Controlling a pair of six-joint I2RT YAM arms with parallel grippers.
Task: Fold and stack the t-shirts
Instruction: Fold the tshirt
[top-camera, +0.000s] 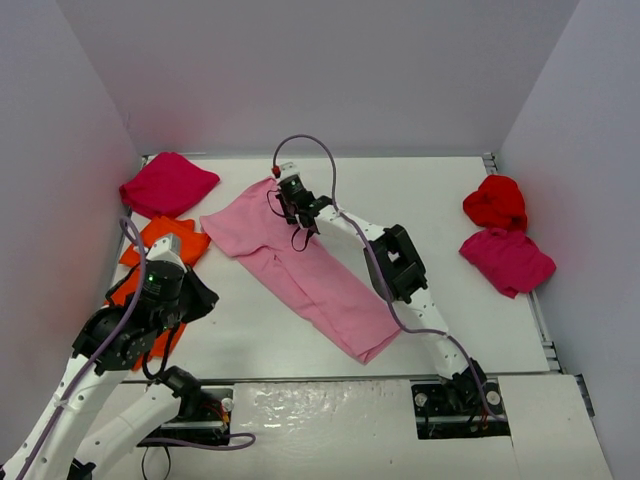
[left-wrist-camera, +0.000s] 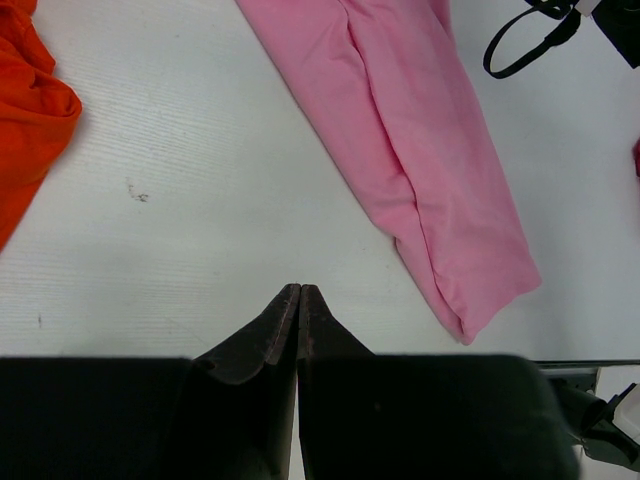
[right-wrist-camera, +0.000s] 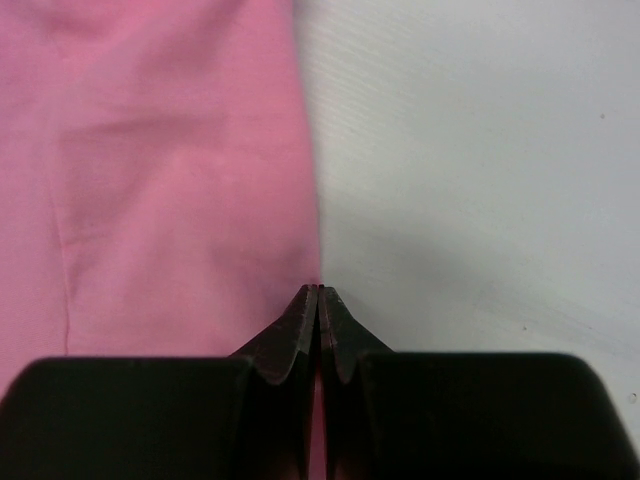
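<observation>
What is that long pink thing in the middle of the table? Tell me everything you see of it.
It is a light pink t-shirt of soft, thin cloth, folded lengthwise into a long creased band. It lies flat and diagonal on the white table, wider at its far left end. The right tool, shut, meets an edge there; whether it pinches cloth is unclear.

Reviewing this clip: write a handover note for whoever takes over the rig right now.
Left gripper: shut, empty, over bare table beside the orange shirts.
Right gripper: shut at the edge of the pink shirt, far end; whether it pinches cloth is unclear.
Done: pink shirt lies mid-table as a long lengthwise-folded strip.
One magenta shirt far left; red shirt and second magenta shirt at right, all bunched.
Left: finish pink, fold the rest, stack.
</observation>
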